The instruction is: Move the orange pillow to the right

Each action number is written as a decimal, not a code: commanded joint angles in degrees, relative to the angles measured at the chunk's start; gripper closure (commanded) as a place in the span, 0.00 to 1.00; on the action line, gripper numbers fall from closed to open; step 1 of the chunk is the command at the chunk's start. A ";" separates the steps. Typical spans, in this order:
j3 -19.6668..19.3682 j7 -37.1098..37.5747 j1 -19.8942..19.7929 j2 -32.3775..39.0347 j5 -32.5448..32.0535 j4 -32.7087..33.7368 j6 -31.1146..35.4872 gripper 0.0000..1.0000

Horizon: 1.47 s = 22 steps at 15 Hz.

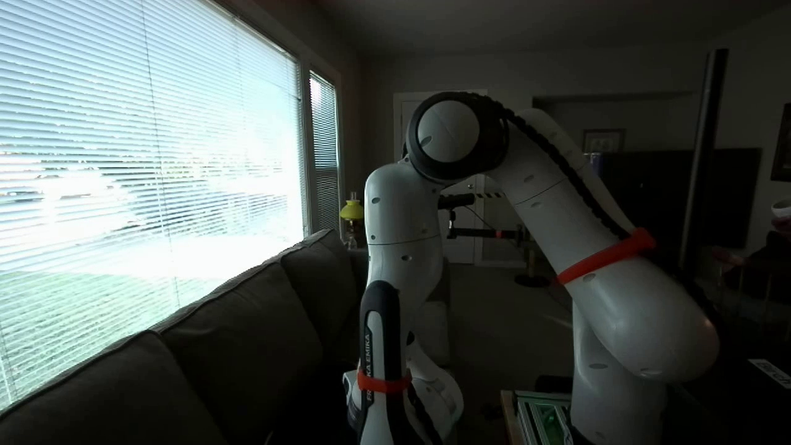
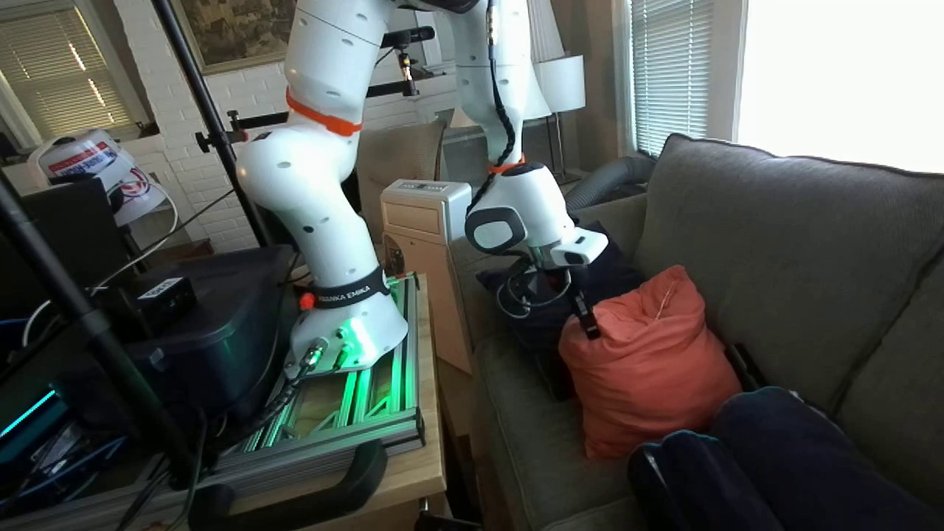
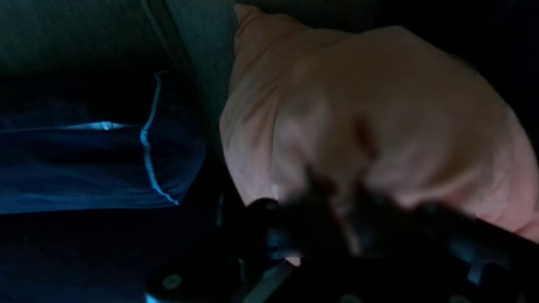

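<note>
Wrist view: your gripper (image 3: 337, 180), jaws nearly together, seems to pinch loose orange pillow (image 3: 387, 88) fabric, so fast dragging could lose it.

In an exterior view the camera looks down past the robot base (image 2: 361, 324) at left onto the orange pillow (image 2: 649, 376); in an exterior view, level along the sofa (image 1: 241, 346), Franka arm (image 1: 401, 210) near; both exterior views share arm and sofa; the wrist view faces the pillow from close above
</note>
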 commanded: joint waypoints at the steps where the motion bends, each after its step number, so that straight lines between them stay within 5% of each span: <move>1: -8.67 12.07 6.04 -1.40 -2.40 1.34 -2.52 1.00; 5: -14.02 15.76 8.00 -4.01 -5.06 3.47 -5.65 0.98; 9: -13.96 17.40 5.33 -8.10 -10.63 5.76 -9.45 0.98; 14: -8.04 23.54 -1.54 -14.16 -13.69 8.80 -18.33 0.98; 22: 2.86 21.39 -13.20 -16.86 -10.68 14.15 -24.28 0.98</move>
